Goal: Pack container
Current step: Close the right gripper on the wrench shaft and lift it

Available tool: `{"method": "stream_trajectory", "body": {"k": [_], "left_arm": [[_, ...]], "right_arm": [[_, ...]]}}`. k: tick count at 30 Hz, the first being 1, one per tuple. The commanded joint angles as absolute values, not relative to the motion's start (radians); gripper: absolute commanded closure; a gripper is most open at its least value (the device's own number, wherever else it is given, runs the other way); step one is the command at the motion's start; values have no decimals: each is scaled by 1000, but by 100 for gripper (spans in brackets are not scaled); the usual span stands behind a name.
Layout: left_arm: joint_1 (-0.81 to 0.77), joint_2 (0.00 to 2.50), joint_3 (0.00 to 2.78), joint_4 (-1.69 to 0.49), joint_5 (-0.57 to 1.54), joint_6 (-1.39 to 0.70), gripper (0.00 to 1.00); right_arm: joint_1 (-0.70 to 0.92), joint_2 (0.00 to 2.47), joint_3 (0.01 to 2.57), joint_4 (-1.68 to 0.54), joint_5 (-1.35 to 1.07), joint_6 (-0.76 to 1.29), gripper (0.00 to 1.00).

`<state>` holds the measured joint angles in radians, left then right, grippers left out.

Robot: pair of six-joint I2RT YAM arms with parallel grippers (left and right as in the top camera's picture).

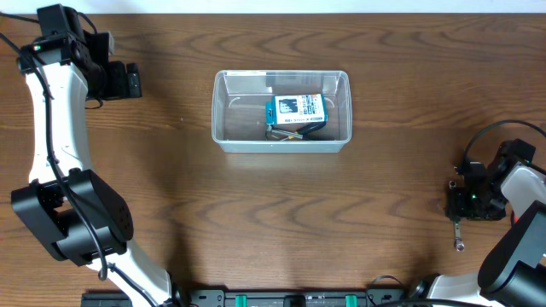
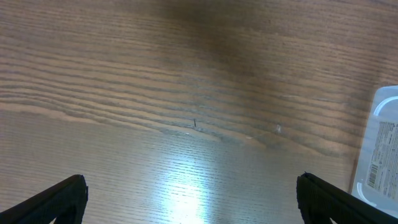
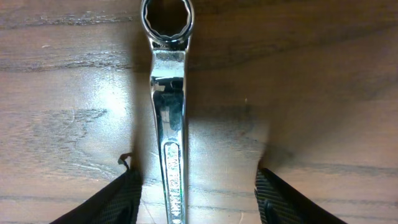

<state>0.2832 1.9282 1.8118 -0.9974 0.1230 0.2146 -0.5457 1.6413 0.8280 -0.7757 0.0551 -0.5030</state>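
The clear plastic container (image 1: pixel 218 111) stands at the table's middle, with a blue-and-white box (image 1: pixel 297 107) and a small dark tool (image 1: pixel 290 131) inside. Its corner shows at the right edge of the left wrist view (image 2: pixel 382 149). A shiny ring wrench (image 3: pixel 169 93) lies flat on the table at the far right (image 1: pixel 458 235). My right gripper (image 3: pixel 196 183) is open low over the wrench, with a finger on each side of its shaft and not touching it; it also shows in the overhead view (image 1: pixel 467 201). My left gripper (image 1: pixel 130 81) is open and empty at the far left (image 2: pixel 191 186).
The table is bare brown wood (image 1: pixel 281 222). The black arm bases sit along the front edge (image 1: pixel 281 298). The right arm's white link (image 1: pixel 520 247) lies by the front right corner.
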Motion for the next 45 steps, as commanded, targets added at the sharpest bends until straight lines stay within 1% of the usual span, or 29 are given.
{"method": "stream_trajectory", "body": {"k": [1,2,5,11,15,19,23,30,38,45], "left_arm": [[286,1935,1804,-1000,111,224,2],[286,1935,1805,-1000,111,224,2],[286,1935,1804,-1000,111,224,2],[286,1935,1804,-1000,111,224,2],[286,1935,1805,-1000,111,224,2],[286,1935,1804,-1000,111,224,2],[286,1935,1804,-1000,111,224,2],[286,1935,1804,-1000,111,224,2],[286,1935,1804,-1000,111,224,2],[286,1935,1805,-1000,111,224,2]], "right_arm": [[-546,1650,821,-774,47,-502,41],[-546,1650,821,-774,47,-502,42],[-546,1650,821,-773,47,-502,53],[-546,1650,821,-765,17,-502,57],[-546,1650,821,-762,17,-502,67],[-546,1650,821,-759,17,-502,67],[-546,1650,821,-757,17,-502,74],[-546,1650,821,-754,17,-502,82],[-546,1650,821,-754,-3,-502,86],[-546,1650,821,-754,-5,-502,92]]}}
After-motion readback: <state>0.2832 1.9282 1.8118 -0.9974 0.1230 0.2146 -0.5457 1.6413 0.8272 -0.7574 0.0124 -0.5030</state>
